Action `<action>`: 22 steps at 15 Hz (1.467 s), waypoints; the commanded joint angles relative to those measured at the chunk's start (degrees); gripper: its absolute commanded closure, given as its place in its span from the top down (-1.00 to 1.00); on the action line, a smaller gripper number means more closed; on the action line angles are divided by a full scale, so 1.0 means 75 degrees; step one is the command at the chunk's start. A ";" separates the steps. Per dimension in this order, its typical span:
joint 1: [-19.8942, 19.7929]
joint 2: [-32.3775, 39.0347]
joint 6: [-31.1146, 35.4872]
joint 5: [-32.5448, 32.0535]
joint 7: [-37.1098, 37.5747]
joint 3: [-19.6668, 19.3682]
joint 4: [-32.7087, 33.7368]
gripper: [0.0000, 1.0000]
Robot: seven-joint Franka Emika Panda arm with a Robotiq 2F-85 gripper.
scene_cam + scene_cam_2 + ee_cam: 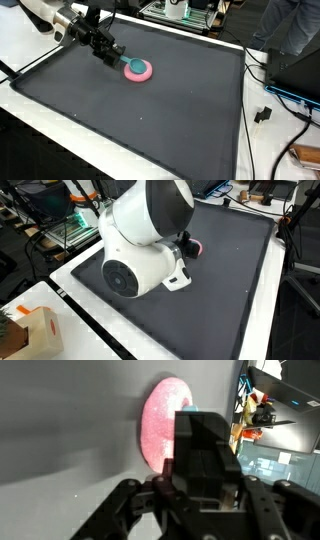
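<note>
Both exterior views share the mat [150, 120] (opposite ends, seemingly); wrist close.

White table [40, 125], in both ext. views. Dark grey mat [150, 115] lies flat on it and covers most of the top; white margin shows along near + left edges. On mat, far-left part: pink disc [138, 70] w/ teal spoon held over it, lying flat; wrist view shows it as a pink oval on the grey. Right of mat, on white strip: black cables [262, 85] + small black plug [264, 114]. In an ext. view, cardboard box [38, 330] sits on a separate white table beside this one, off the mat.
</note>
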 commanded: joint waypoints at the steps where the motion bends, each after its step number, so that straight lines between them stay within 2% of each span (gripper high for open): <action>1: 0.0100 -0.0076 0.0121 -0.0210 0.0049 -0.0134 0.0030 -0.50; 13: 0.0598 -0.1598 0.0539 -0.1041 0.0090 -0.0082 -0.0571 -0.50; 16: 0.0840 -0.2174 0.1009 -0.1438 0.0193 -0.0103 -0.0807 -0.50; 22: 0.1528 -0.3369 0.2565 -0.2889 0.0773 0.0021 -0.1662 -0.50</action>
